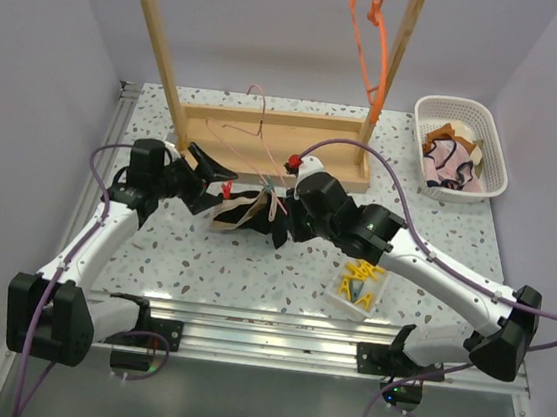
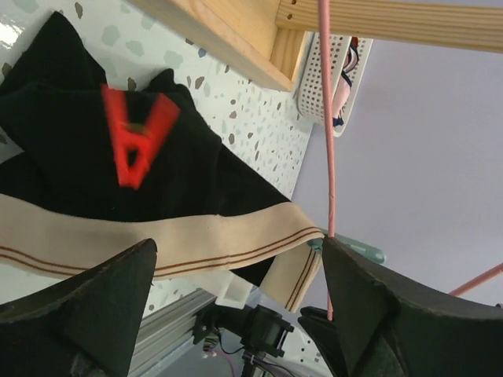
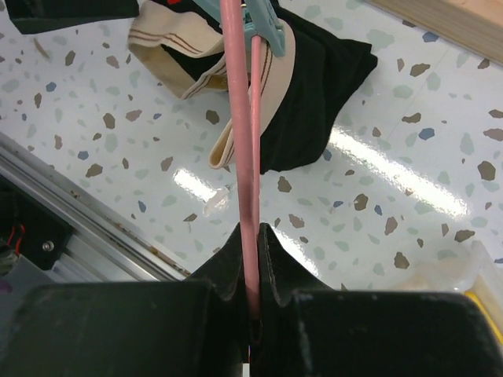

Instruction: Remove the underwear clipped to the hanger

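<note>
Black briefs with beige striped waistband [image 1: 246, 211] hang above mid-table, pinned by a teal plastic clip [image 3: 263, 20] to the pink wire hanger [image 3: 245, 118] — light, limp, will drape and snag. Best hold: bunched black fabric beside the band. Left gripper [image 2: 236, 243] at their 10 o'clock, jaws spread wide, holding nothing — blurred red plastic peg [image 2: 137, 137] ahead, clipped or loose unclear. Right gripper [image 3: 251, 236] at 3 o'clock, clamped on the hanger wire

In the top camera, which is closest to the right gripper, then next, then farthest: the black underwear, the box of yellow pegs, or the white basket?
1. black underwear, just left of the right gripper.
2. box of yellow pegs, toward the front.
3. white basket, back right corner.
</note>
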Controlling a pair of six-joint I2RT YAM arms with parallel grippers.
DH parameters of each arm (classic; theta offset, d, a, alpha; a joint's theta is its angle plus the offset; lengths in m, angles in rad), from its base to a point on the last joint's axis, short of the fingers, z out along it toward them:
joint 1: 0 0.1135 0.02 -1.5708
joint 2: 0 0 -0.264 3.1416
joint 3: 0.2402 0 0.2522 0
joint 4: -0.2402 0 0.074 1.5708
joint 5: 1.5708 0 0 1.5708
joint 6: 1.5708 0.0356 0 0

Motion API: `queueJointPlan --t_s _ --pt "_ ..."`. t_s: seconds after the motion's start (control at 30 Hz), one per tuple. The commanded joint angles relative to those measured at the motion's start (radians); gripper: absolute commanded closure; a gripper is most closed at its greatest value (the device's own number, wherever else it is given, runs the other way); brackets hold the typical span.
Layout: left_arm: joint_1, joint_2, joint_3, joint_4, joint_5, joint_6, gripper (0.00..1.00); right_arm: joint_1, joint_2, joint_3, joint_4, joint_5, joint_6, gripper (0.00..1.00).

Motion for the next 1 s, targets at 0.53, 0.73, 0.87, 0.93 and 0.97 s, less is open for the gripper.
queueJointPlan --t_s 0.53,0.73,0.87,0.93,0.97 --pt "-0.106 0.078 0.108 0.098 0.154 -0.097 0.00 0.002 0.077 0.047 0.068 -0.053 -0.046 1.00" --pt "-0.121 0.114 0.125 0.120 0.155 -0.106 0.00 0.011 0.093 0.065 0.059 -0.038 -0.065 1.00" --pt "-0.132 0.144 0.131 0.127 0.151 -0.105 0.00 0.028 0.110 0.076 0.051 -0.015 -0.077 1.00" --pt "-0.141 0.167 0.136 0.127 0.151 -0.102 0.00 0.040 0.116 0.088 0.043 0.008 -0.078 1.00" --pt "-0.143 0.172 0.136 0.124 0.151 -0.100 0.00 0.046 0.118 0.093 0.042 0.016 -0.080 1.00"
